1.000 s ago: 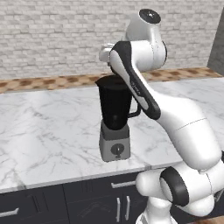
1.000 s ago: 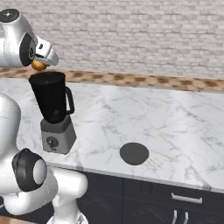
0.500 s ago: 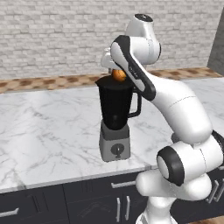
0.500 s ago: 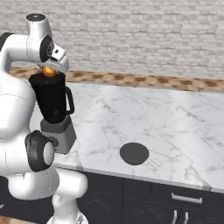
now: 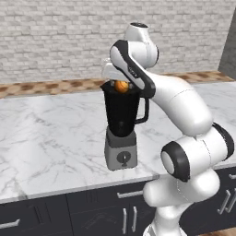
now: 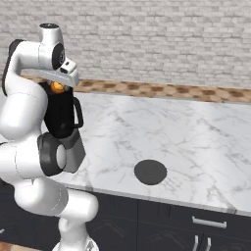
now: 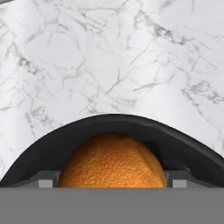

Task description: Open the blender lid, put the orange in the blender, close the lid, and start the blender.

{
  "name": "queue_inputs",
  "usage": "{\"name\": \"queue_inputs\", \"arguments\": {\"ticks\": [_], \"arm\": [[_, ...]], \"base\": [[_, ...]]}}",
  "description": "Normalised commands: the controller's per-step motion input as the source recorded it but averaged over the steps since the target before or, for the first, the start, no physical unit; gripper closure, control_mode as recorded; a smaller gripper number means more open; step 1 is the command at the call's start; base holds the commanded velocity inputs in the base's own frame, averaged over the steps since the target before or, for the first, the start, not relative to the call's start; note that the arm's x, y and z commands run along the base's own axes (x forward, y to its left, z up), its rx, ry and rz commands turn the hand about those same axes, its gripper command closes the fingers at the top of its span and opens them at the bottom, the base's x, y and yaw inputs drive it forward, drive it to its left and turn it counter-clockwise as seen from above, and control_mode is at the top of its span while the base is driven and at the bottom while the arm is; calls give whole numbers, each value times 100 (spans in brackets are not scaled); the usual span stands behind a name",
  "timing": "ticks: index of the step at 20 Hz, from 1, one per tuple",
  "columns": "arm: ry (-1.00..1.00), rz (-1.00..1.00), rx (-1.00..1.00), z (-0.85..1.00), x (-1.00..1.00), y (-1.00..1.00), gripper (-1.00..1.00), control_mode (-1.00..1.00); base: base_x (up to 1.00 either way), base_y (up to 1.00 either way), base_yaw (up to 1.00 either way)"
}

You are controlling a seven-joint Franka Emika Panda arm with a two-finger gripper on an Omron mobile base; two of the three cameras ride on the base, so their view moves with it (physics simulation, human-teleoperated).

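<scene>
Orange fruit, the orange (image 5: 121, 86), is pinched in the closed gripper (image 5: 120, 87) right at the open mouth of the blender (image 5: 120, 126). Half a second ago it hung slightly higher, so the arm has lowered it to the rim. Release into the jar looks imminent. The lid (image 6: 150, 172) lies on the marble counter (image 6: 196, 142), well right of the blender.

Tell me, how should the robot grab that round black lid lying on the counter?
Probably from straight above. The blender lid lies flat on the marble counter, apart from the blender, so its thin edge gives little to pinch. These views do not make out a centre knob, but one would be the best part to grip. The end effector is shut on the orange now.
</scene>
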Motion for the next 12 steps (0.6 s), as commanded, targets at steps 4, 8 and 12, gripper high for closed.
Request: {"name": "queue_inputs", "arguments": {"ticks": [4, 8, 12], "arm": [[11, 1, -3, -43, 12, 27, 100, -100], [16, 1, -3, -47, 26, 11, 100, -100], [10, 7, -7, -60, 7, 20, 100, -100]], "base": [[0, 0, 0], [0, 0, 0], [0, 0, 0]]}}
